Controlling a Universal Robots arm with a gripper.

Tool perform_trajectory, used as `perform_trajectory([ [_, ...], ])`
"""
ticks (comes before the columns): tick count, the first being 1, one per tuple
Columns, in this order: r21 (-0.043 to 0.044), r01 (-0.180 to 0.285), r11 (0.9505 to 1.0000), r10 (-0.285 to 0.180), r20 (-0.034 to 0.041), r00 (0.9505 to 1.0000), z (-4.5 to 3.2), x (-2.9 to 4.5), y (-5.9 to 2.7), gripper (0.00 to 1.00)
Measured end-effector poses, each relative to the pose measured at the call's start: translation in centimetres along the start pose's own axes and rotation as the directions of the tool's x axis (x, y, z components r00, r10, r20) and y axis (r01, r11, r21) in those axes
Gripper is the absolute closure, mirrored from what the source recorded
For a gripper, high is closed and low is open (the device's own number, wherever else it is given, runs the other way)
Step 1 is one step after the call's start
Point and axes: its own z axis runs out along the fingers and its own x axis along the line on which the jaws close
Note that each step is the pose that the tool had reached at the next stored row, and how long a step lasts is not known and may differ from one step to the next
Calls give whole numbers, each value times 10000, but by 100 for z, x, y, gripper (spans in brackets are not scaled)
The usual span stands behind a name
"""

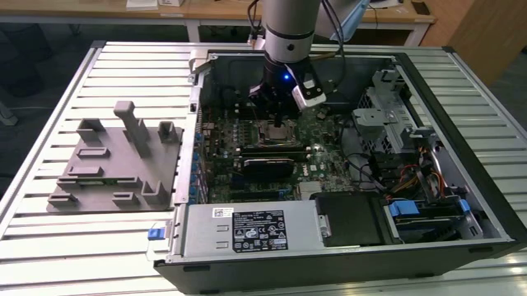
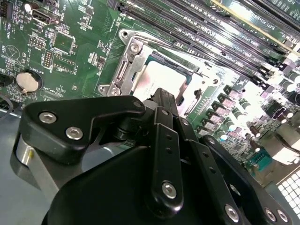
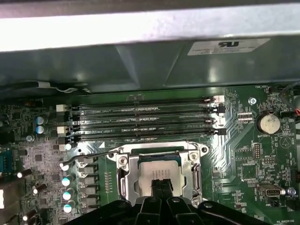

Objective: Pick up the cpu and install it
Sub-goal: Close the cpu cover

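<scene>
Robotics lab or electronics workshop. An open desktop computer case (image 1: 346, 256) lies on a ribbed metal table (image 1: 49, 246), with bare motherboard (image 3: 243, 140) all round the fingers (image 3: 156, 188) of the gripper (image 3: 161, 183). A grey fixture block (image 1: 107, 166) sits well off from them, wooden desks (image 1: 206, 12) beyond.

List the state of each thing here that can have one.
Shiny silver square cpu: lying flat in the metal-rimmed socket frame.
Black end effector: shut, tips over the cpu's middle.
Black memory slots: mostly empty, one holding a module.
Black computer case: on its side, panel off.
</scene>
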Motion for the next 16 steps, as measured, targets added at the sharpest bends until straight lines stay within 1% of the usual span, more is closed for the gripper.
perform_trajectory([
  [4, -8, 1, 10000, -1, 115, 9999, 24, 0, -5, 89],
  [8, -10, 0, 10000, 0, 125, 9999, 34, 12, -11, 89],
  [16, -9, -3, 10000, 3, 126, 9999, 50, 92, -19, 89],
])
